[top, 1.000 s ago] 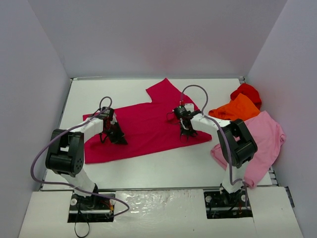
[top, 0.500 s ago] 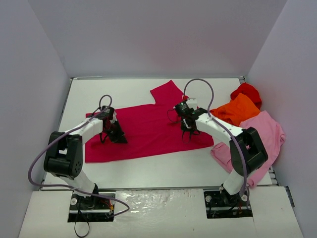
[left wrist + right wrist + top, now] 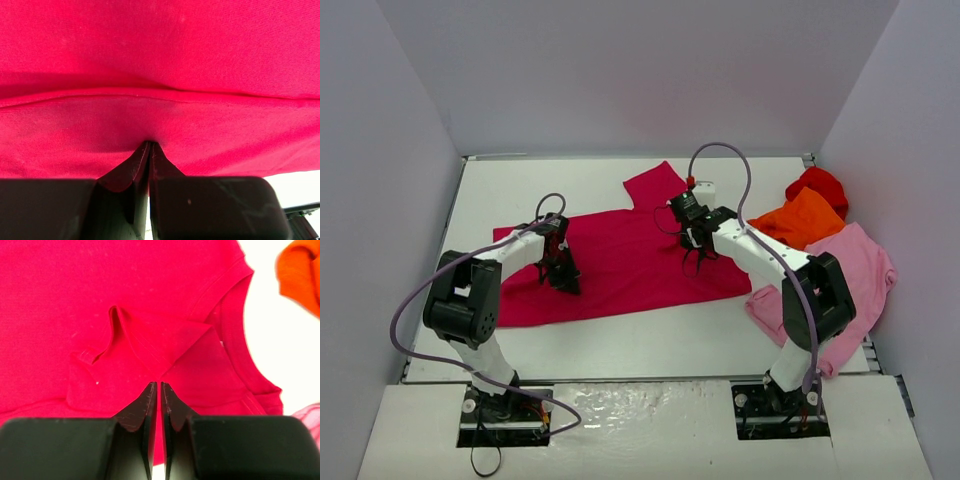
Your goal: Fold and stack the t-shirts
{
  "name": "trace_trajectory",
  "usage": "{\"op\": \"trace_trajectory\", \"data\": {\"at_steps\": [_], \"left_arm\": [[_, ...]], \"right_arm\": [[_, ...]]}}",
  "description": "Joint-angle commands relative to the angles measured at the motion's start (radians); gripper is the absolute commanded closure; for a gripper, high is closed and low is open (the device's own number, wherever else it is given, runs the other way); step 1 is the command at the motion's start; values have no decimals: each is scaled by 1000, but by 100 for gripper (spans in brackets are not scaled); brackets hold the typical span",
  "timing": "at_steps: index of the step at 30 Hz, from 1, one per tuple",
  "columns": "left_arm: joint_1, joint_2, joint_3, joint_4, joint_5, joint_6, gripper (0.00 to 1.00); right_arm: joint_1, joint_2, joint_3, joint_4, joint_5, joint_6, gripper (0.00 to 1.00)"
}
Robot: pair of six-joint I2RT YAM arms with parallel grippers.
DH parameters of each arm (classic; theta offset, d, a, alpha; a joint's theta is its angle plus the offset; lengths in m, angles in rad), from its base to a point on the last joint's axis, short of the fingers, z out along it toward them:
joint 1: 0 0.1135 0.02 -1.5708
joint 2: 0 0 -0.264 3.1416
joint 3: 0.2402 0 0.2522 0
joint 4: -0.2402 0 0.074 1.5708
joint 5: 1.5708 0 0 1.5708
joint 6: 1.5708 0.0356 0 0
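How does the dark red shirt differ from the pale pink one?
The raspberry-red shirt lies spread mid-table, pinched in the jaws of the left gripper; the pale pink shirt sits rumpled at the right edge, untouched. Both are plain cloth, not yet folded.

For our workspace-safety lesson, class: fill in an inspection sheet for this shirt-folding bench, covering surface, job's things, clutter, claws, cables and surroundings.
Surface: white table, bare along the near edge.
Job's things: raspberry shirt spread out mid-table; orange shirt, red shirt and pink shirt heaped at the right, unfolded.
Clutter: nothing seen.
Claws: left claw shut on raspberry shirt; right claw shut above a fold of it, empty.
Cables: purple cable looped along each arm.
Surroundings: plain walls on three sides.
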Motion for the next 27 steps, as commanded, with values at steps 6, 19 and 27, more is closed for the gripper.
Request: {"op": "trace_trajectory", "data": {"at_steps": [6,19,27], "left_arm": [[-11,-12,15,-22,-67,32,100],[-24,0,28,-29,-74,42,100],[-26,20,30,-31,-74,56,100]], "right_arm": [[10,134,13,95,-80,-8,97],[12,199,-26,126,-106,-4,99],[1,276,99,122,75,-62,99]]}}
